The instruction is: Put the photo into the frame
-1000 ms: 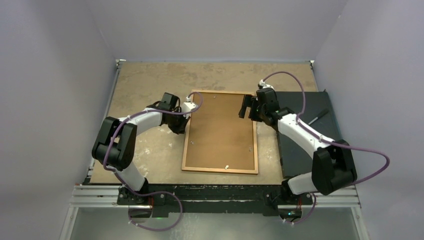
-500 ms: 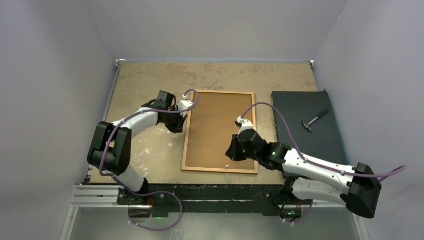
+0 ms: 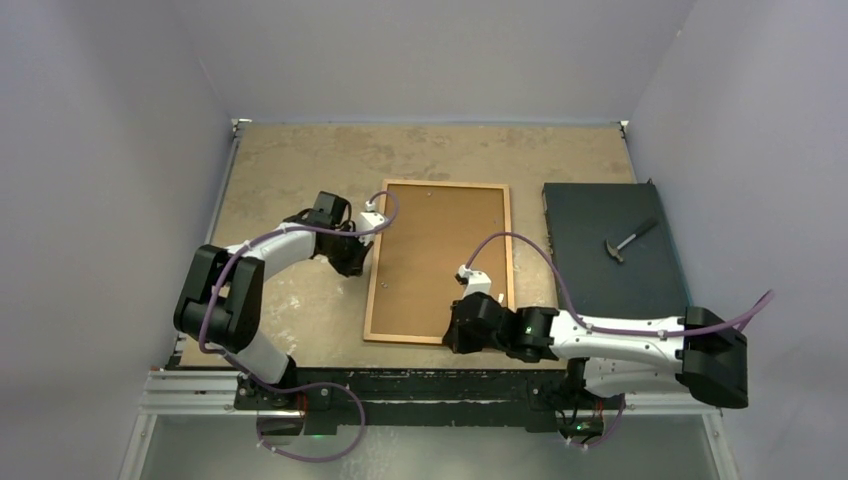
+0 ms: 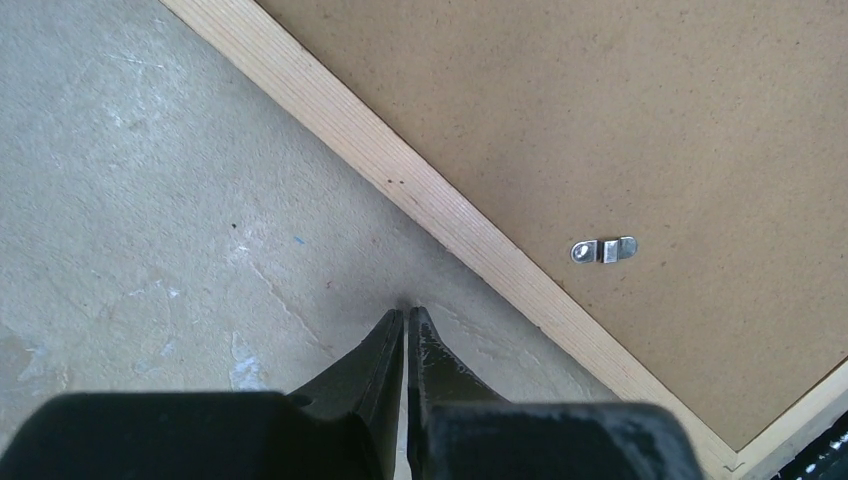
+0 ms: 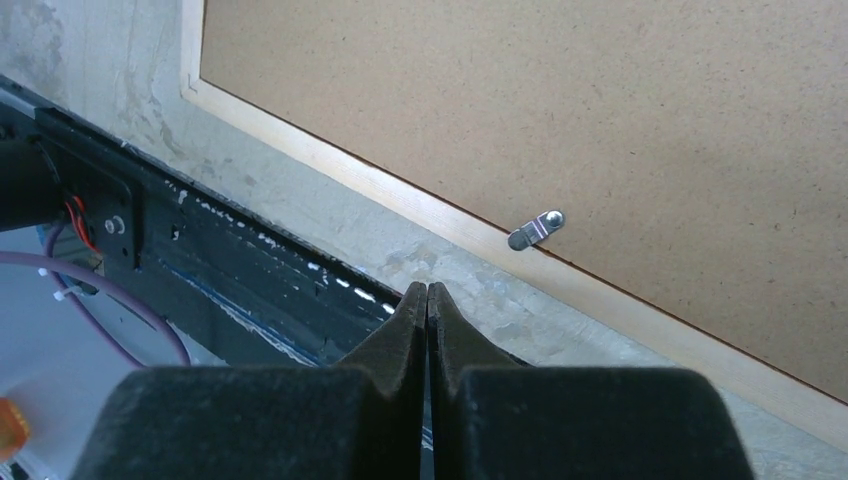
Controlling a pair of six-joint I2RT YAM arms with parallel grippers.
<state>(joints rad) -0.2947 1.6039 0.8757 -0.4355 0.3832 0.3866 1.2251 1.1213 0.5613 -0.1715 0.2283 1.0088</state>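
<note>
The frame [image 3: 445, 183] lies back-up in the middle of the table, with the brown backing board [image 3: 440, 250] set inside its orange-brown rails. The photo is hidden. My left gripper [image 3: 356, 266] is shut and empty; its tips [image 4: 405, 312] are on the table just outside the frame's left rail [image 4: 450, 225]. My right gripper [image 3: 453, 330] is also shut and empty. It hovers at the frame's near rail [image 5: 640, 320], its tips [image 5: 427, 287] over the table's front edge. A small metal turn clip [image 5: 536, 230] lies across the seam between board and rail, and another clip [image 4: 603, 250] sits on the board.
A black slab [image 3: 600, 280] lies to the right of the frame with a small hammer [image 3: 628, 240] on it. The black front rail [image 5: 250, 270] of the table runs just below the right gripper. Grey walls close in the back and both sides.
My right arm swung from the frame's far right corner down to its near rail, and its jaws went from open to shut. The left gripper shifted slightly along the left rail.
</note>
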